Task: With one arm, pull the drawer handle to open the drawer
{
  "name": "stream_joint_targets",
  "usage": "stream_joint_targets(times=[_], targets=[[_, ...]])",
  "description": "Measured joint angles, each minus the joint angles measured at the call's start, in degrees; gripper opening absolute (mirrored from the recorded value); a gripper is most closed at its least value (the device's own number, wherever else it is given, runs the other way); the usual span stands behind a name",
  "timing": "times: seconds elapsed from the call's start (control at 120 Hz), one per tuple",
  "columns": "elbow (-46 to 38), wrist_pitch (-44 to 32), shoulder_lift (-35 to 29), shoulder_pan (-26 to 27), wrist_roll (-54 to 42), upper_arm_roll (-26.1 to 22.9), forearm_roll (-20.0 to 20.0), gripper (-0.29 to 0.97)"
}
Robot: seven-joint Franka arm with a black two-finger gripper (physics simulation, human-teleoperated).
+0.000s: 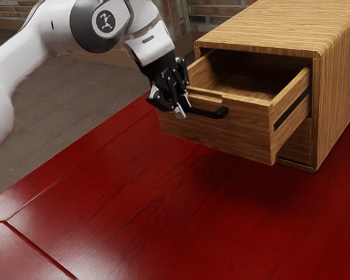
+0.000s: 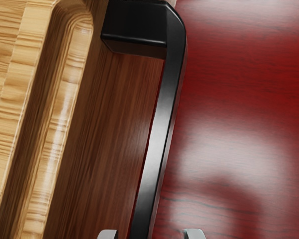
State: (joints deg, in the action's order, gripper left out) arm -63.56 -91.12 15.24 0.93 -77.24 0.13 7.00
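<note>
A wooden cabinet (image 1: 338,87) stands on the table at the exterior view's right. Its upper drawer (image 1: 233,131) is pulled partly out, with the inside showing. A black bar handle (image 1: 213,112) runs across the drawer's front. My black gripper (image 1: 178,108) is at the handle's end nearest the arm. In the wrist view the handle (image 2: 162,134) runs along the drawer front (image 2: 109,149) and passes between my two fingertips (image 2: 108,233). There is a gap on each side of the bar, so the gripper is open around it.
The cabinet rests on a dark red wooden table (image 1: 163,221), which stretches bare toward the viewer. A lower drawer (image 1: 294,149) sits shut beneath the open one. Grey floor and a brick wall (image 1: 216,14) lie behind.
</note>
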Motion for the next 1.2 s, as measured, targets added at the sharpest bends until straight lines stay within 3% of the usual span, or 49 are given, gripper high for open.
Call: stream_joint_targets(times=[0.5,0.883,1.2], targets=[[-14.5,-3.9,-11.0,0.3,1.7,0.2,0.4,0.11],[-15.3,-5.2,-16.0,-0.9,2.5,0.2,-0.1,0.13],[-14.8,-1.7,-23.5,-0.6,2.5,-1.1,0.0,0.53]])
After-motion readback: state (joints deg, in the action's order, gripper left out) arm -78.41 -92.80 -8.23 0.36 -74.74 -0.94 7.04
